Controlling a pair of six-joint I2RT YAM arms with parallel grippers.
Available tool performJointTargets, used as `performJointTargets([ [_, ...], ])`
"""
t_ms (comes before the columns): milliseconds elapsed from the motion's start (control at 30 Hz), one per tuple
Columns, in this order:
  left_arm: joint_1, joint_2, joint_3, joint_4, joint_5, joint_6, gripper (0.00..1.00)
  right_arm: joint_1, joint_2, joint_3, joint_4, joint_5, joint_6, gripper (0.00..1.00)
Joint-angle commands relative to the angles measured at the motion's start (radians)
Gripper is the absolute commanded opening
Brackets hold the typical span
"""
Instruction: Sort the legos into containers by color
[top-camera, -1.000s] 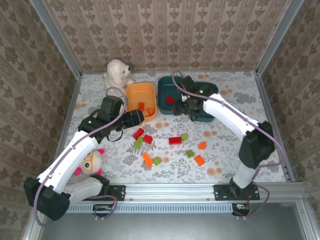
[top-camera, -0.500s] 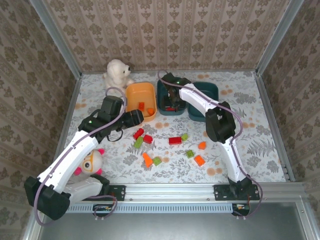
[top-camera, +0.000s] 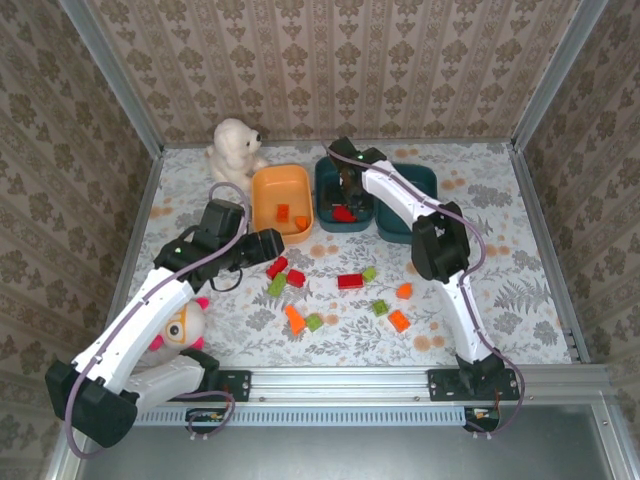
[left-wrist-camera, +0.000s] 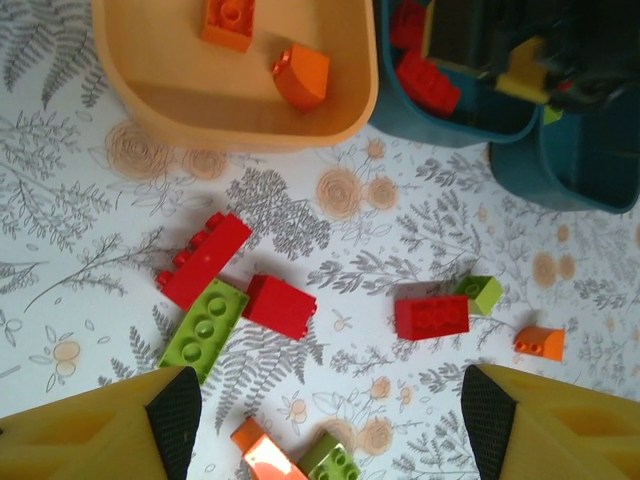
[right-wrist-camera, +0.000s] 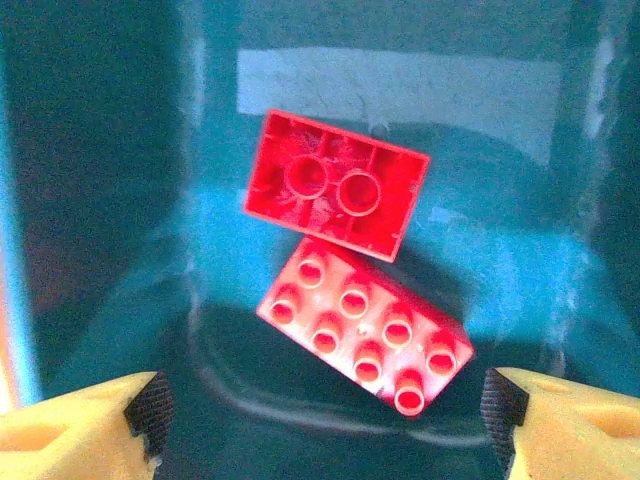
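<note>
While left tool (left-wrist-camera: 332, 416) and right tool (right-wrist-camera: 322, 412) gape, two red legos (right-wrist-camera: 365, 338) occupy a tub (right-wrist-camera: 110, 250).

Left arm (top-camera: 140, 320) and right arm (top-camera: 400, 205) wearing white shells over black joints; greyish cables looping along each; left gripper (left-wrist-camera: 325, 420), right gripper (right-wrist-camera: 322, 405) showing yellow fingers (left-wrist-camera: 80, 428), black pads (left-wrist-camera: 178, 412)

We were looking into a robotics lab test cell dressed up to resemble a home. Three walls (top-camera: 340, 70) carried damask wallpaper, yet bare aluminium posts (top-camera: 116, 85) framed them at the corners. The worktop (top-camera: 520, 290) wore a floral cloth, and an aluminium rail (top-camera: 340, 381) along its near edge held the cabled left arm (top-camera: 135, 325) and right arm (top-camera: 462, 310). A white plush bear (top-camera: 235, 148), a second plush toy (top-camera: 180, 325) and scattered legos (top-camera: 350, 281) lay on the cloth.
</note>
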Motion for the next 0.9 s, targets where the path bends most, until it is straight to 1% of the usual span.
performJointTargets([
  [0, -0.005, 0.005, -0.003, -0.091, 0.017, 0.012, 0.73, 0.016, -0.194, -0.014, 0.077, 0.006, -0.041, 0.83],
  [100, -0.003, -0.002, -0.003, -0.133, 0.01, 0.006, 0.73, 0.034, -0.387, -0.222, 0.271, -0.002, -0.079, 0.81],
  [167, -0.001, -0.002, -0.007, -0.146, 0.018, -0.013, 0.73, 0.047, -0.543, -0.418, 0.434, -0.018, -0.091, 0.81],
  [233, 0.001, 0.013, -0.018, -0.156, 0.038, -0.047, 0.73, 0.061, -0.672, -0.59, 0.564, -0.035, -0.105, 0.82],
  [300, 0.004, 0.047, -0.039, -0.173, 0.076, -0.102, 0.73, 0.084, -0.778, -0.743, 0.646, -0.048, -0.127, 0.83],
  [400, 0.001, 0.154, -0.083, -0.176, 0.185, -0.17, 0.69, 0.115, -0.9, -0.948, 0.685, -0.085, -0.145, 0.84],
  [467, -0.002, 0.231, -0.073, -0.2, 0.211, -0.176, 0.68, 0.149, -0.962, -1.063, 0.693, -0.114, -0.159, 0.84],
  [533, -0.009, 0.293, -0.081, -0.161, 0.274, -0.203, 0.68, 0.188, -1.054, -1.181, 0.727, -0.172, -0.185, 0.84],
  [600, -0.029, 0.334, -0.097, -0.125, 0.326, -0.266, 0.66, 0.221, -1.117, -1.279, 0.763, -0.213, -0.195, 0.84],
  [733, -0.079, 0.392, -0.119, -0.132, 0.328, -0.347, 0.62, 0.262, -1.226, -1.434, 0.813, -0.214, -0.199, 0.85],
  [867, -0.118, 0.41, -0.197, -0.019, 0.355, -0.462, 0.58, 0.262, -1.259, -1.468, 0.784, -0.208, -0.193, 0.85],
])
